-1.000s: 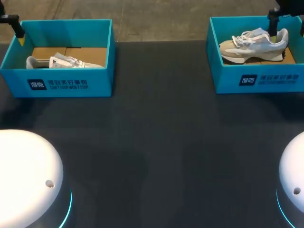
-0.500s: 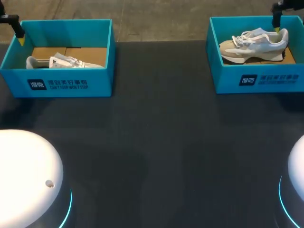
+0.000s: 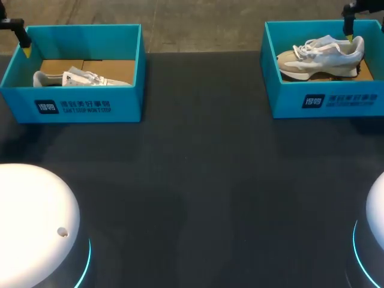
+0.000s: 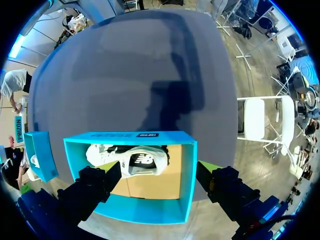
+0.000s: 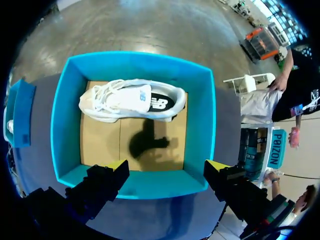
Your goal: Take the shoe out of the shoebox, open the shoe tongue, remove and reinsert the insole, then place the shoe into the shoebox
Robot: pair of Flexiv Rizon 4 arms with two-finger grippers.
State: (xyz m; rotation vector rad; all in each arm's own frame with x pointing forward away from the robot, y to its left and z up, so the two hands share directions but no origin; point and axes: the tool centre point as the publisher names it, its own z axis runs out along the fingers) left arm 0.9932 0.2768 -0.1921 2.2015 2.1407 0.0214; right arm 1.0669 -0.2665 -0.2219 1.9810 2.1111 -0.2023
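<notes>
Above the table's far right corner, the right gripper [image 5: 167, 165] hangs with its fingers spread wide and nothing between them, over the right shoebox [image 5: 65, 125]. The right shoe [image 5: 132, 100] lies on that box's cardboard floor, along the wall ahead of the fingers, with its toe toward the table's middle and its heel toward the right edge. In the head view one yellow-tipped finger shows just above the heel. At the far left corner the left gripper [image 4: 159, 167] is just as wide apart and holds nothing, poised over the left shoebox [image 4: 187, 170]. The left shoe [image 4: 132, 160] lies inside it, close to one finger. Both teal boxes are open-topped and stand well apart along the far edge of the dark table [image 3: 198, 180].
</notes>
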